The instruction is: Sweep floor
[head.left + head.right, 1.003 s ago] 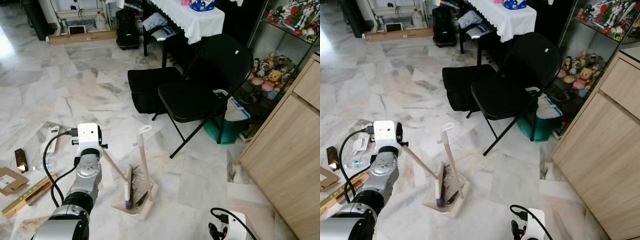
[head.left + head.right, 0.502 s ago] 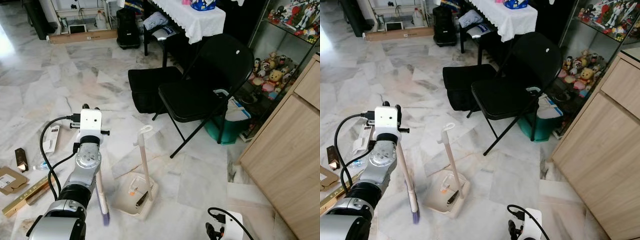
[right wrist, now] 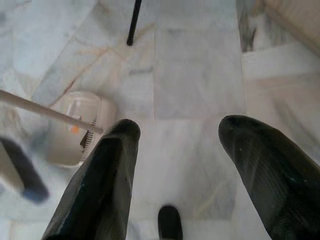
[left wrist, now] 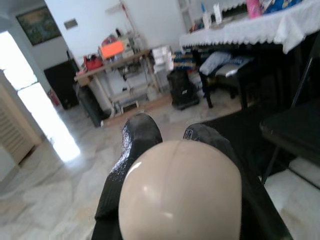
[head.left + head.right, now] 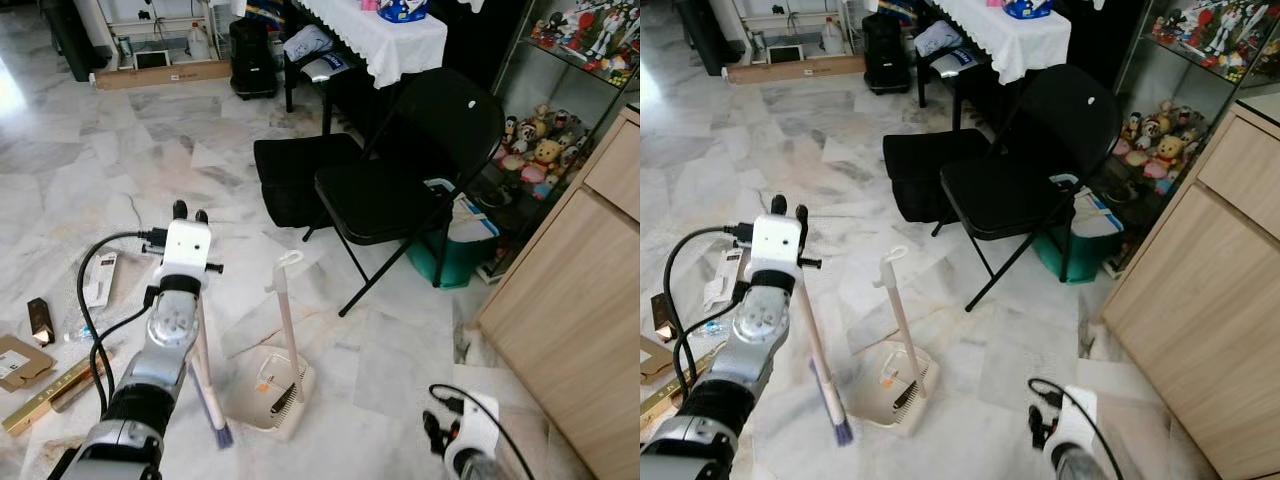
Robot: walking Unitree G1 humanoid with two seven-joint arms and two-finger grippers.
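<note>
Broom (image 5: 205, 375) swung off dustpan (image 5: 268, 395) onto marble floor (image 5: 120, 180); left gripper (image 5: 189, 212) clamps it, right gripper (image 3: 180, 165) spread.

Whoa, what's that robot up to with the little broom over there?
It is sweeping the marble floor. Its left claw grips the top of a small beige broom, whose purple bristles touch the floor just beside a beige dustpan. The dustpan stands on its own with its long handle upright, and a small orange scrap lies in it. The right claw hangs open well above the floor, holding nothing. A black folding chair stands just behind.
</note>
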